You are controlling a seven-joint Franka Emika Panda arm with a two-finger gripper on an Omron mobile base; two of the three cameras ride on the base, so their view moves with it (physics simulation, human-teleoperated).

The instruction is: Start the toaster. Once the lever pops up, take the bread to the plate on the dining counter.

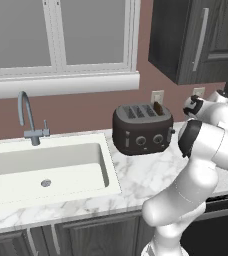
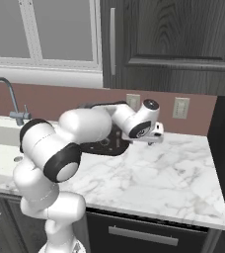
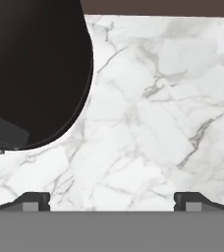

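Observation:
The dark glossy toaster stands on the marble worktop, right of the sink. A dark brown slice of bread sticks up from its rightmost slot. The small lever juts from the toaster's right narrow side. My hand hovers just right of the toaster, above the worktop. In the hand view my gripper is open, its tips wide apart over bare marble, with the toaster's rounded side at the upper left. My arm hides most of the toaster in the right base view. The plate and the dining counter are out of view.
A sink basin with a curved faucet lies left of the toaster. Wall outlets and a dark upper cabinet sit behind and above it. Bare marble stretches right of the toaster to the counter's end.

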